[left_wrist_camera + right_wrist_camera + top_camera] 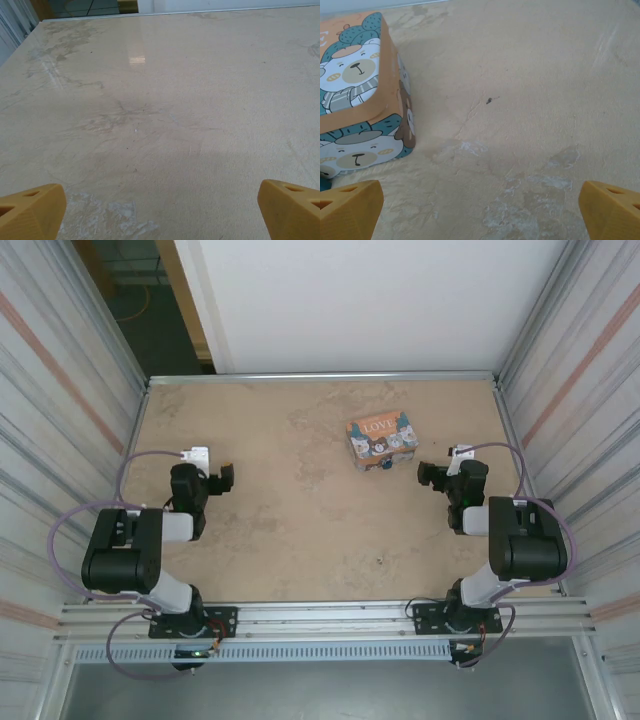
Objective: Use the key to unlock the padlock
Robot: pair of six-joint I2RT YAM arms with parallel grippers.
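Note:
A tiny blue padlock (386,466) lies against the near side of the colourful "LOVE" tin (380,440). In the right wrist view a dark teal bit, probably the padlock (323,183), peeks in at the left edge below the tin (360,90). I cannot make out the key. My right gripper (426,475) hovers just right of the tin, open, its yellow fingertips (350,210) wide apart over bare table. My left gripper (226,479) sits at the table's left side, far from the tin, also open (160,212) with nothing between its fingers.
The beige tabletop (300,530) is ringed by corrugated metal walls (60,390) left and right and a white panel at the back. A small dark speck (490,100) marks the surface beyond the right gripper.

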